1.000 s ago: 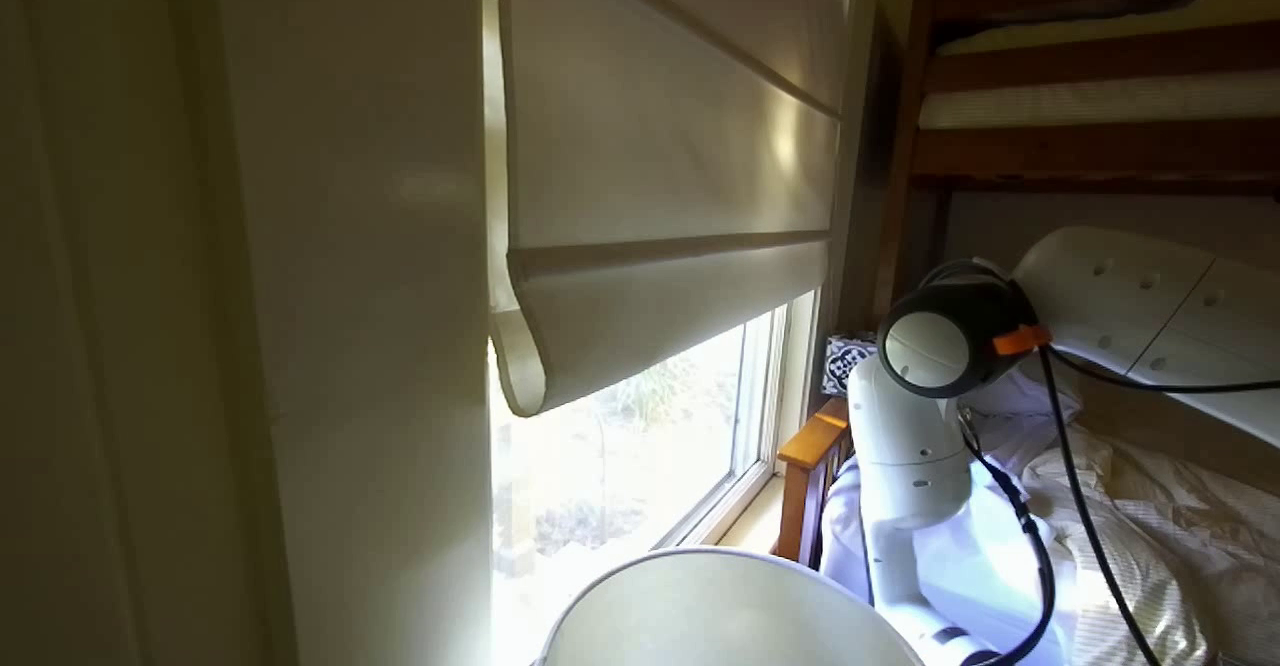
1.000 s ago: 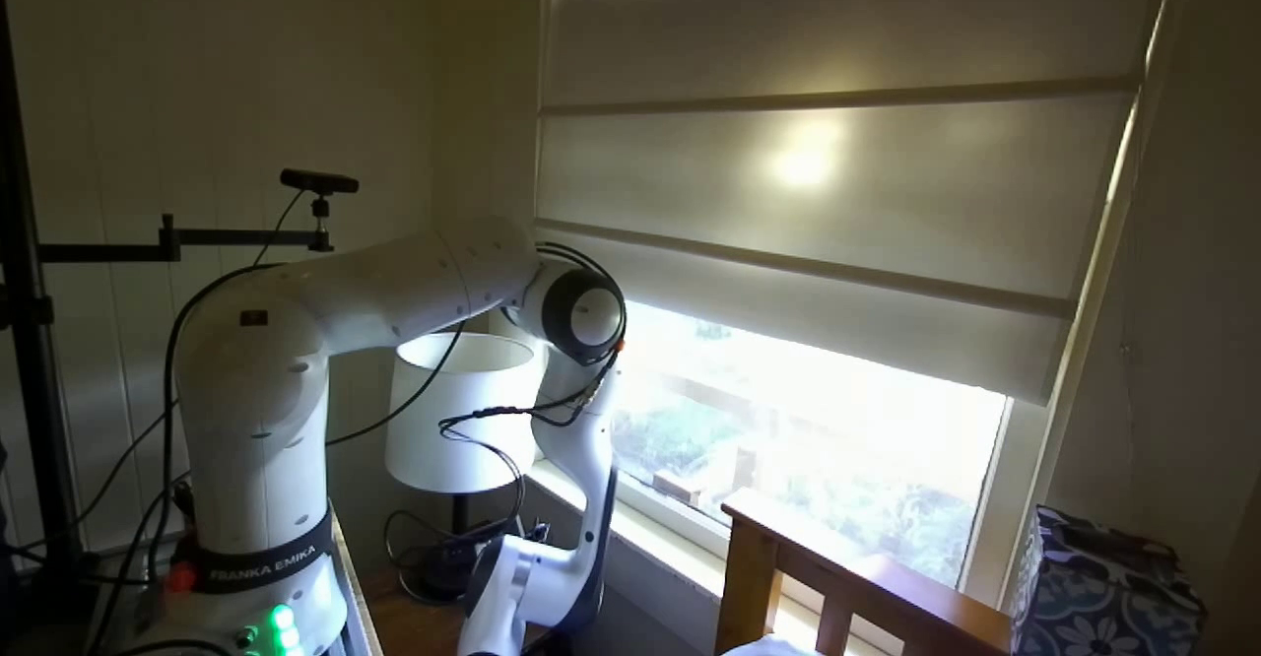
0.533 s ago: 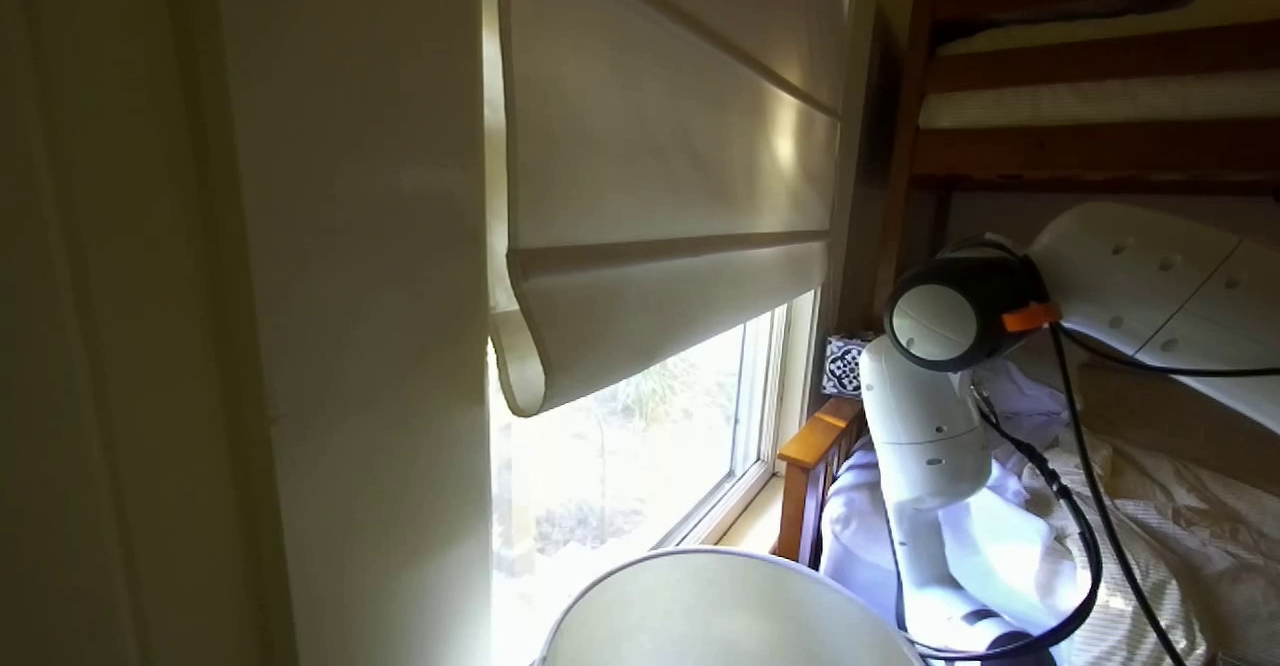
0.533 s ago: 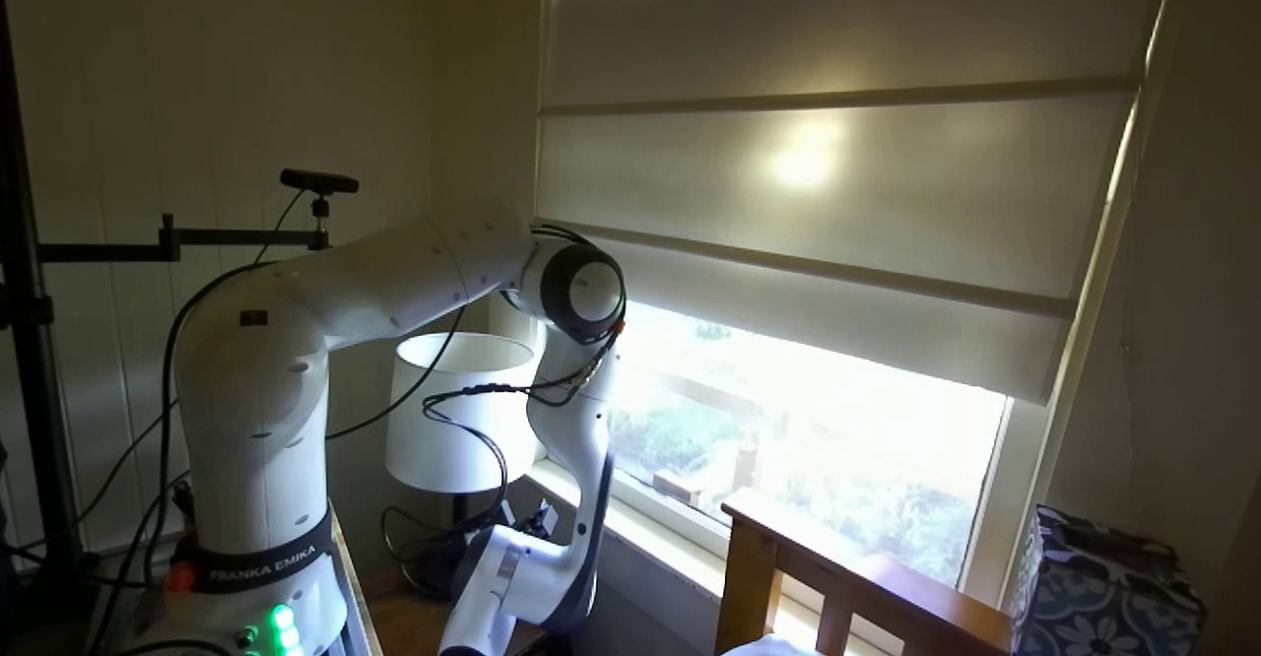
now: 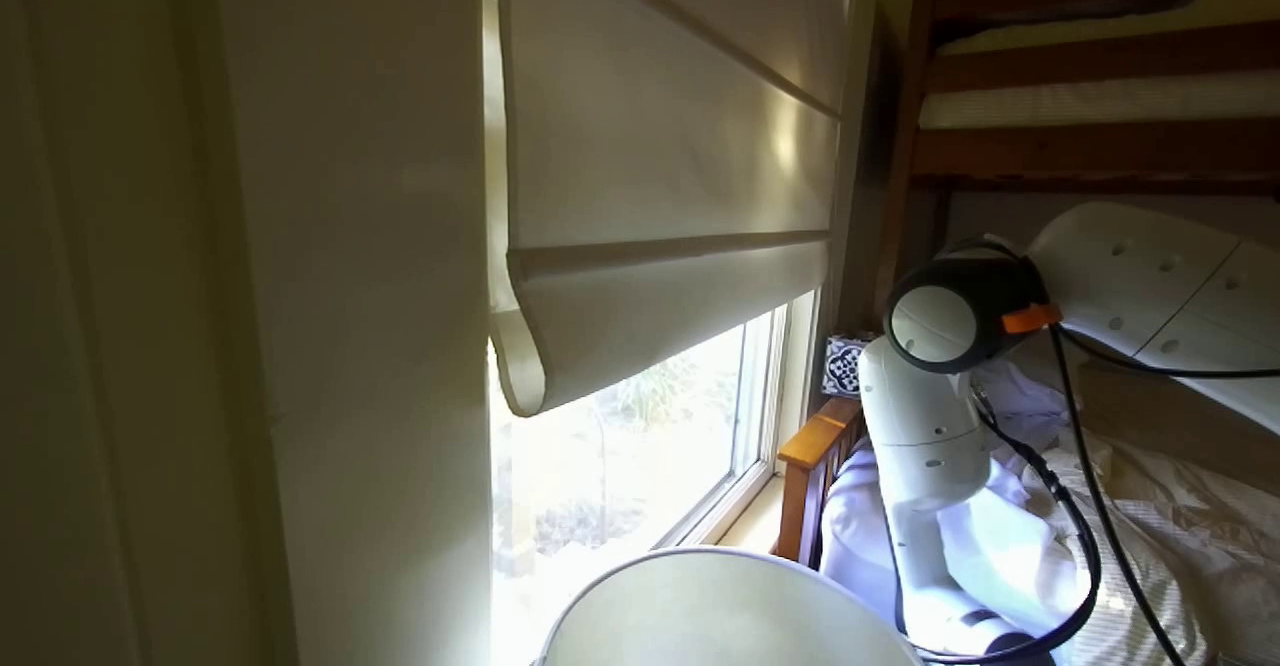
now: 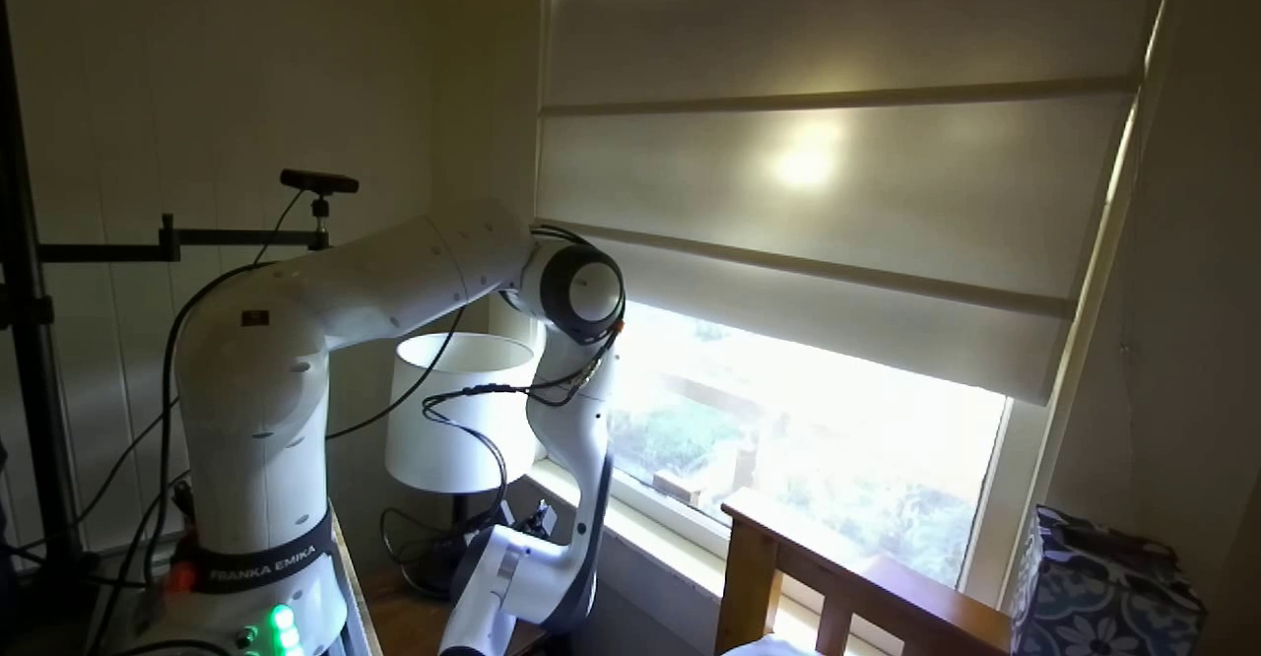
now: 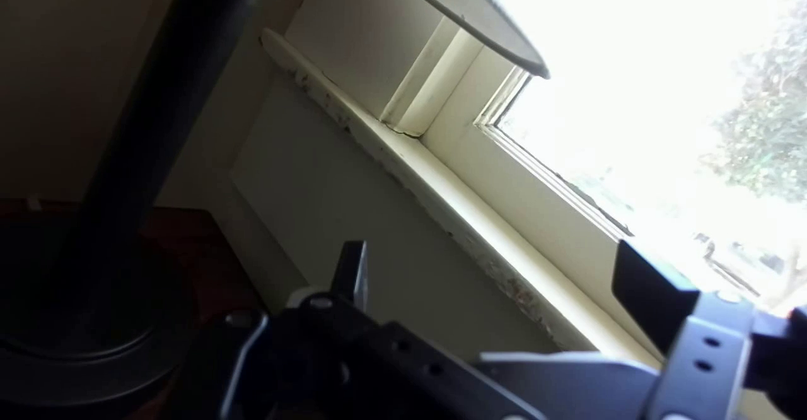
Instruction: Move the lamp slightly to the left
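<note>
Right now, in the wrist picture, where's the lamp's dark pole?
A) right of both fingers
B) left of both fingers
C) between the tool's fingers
B: the lamp's dark pole runs down the left of that picture, while both fingers of the open tool stand further right.

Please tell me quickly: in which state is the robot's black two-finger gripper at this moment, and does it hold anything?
Black two-finger gripper: open, jaws wide apart, holding nothing; the black round lamp pole stands outside them.

Table lamp (image 6: 453, 459) on a brown wooden tabletop (image 6: 394, 622)
Its round black base (image 7: 94, 338) rests flat on the tabletop, near one corner.
</note>
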`<state>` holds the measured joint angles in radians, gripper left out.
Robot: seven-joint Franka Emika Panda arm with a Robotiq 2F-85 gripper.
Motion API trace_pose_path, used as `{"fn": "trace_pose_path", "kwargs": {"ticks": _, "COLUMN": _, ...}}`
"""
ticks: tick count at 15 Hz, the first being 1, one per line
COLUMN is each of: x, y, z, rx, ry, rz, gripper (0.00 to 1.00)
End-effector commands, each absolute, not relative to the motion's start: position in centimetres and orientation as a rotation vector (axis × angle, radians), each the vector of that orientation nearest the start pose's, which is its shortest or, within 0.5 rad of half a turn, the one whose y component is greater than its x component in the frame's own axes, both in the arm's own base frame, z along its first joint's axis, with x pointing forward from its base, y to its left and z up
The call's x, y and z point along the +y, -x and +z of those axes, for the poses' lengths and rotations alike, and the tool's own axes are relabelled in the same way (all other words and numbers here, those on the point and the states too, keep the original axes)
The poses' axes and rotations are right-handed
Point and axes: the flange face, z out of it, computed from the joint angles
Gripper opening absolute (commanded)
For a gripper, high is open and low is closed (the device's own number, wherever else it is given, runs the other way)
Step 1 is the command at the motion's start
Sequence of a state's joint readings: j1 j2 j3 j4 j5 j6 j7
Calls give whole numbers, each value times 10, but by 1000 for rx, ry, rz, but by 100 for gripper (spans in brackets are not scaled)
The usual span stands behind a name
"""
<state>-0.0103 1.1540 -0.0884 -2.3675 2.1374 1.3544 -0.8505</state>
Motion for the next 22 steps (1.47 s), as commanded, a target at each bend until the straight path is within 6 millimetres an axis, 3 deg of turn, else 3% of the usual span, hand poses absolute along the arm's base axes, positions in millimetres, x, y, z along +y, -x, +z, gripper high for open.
{"fn": "trace_pose_path", "kwargs": {"ticks": 1, "x": 42, "y": -293, "z": -84, "rx": 1178, "ry": 1130, "rz": 205, "gripper": 100}}
{"fn": "trace_pose_path", "kwargs": {"ticks": 7, "x": -1, "y": -269, "z": -30, "rx": 1070, "ry": 1266, "rz": 22, "gripper": 100}}
{"fn": "trace_pose_path", "kwargs": {"ticks": 10, "x": -7, "y": -269, "z": 1, "rx": 1002, "ry": 1365, "rz": -83, "gripper": 100}}
{"fn": "trace_pose_path", "kwargs": {"ticks": 16, "x": 1, "y": -256, "z": 70, "rx": 850, "ry": 1557, "rz": -300, "gripper": 100}}
{"fn": "trace_pose_path", "kwargs": {"ticks": 17, "x": -16, "y": -290, "z": 53, "rx": 826, "ry": 1605, "rz": -340, "gripper": 100}}
{"fn": "trace_pose_path", "kwargs": {"ticks": 21, "x": -18, "y": -320, "z": 73, "rx": 765, "ry": 1729, "rz": -529, "gripper": 100}}
{"fn": "trace_pose_path", "kwargs": {"ticks": 22, "x": -7, "y": -291, "z": 97, "rx": 747, "ry": 1760, "rz": -572, "gripper": 100}}
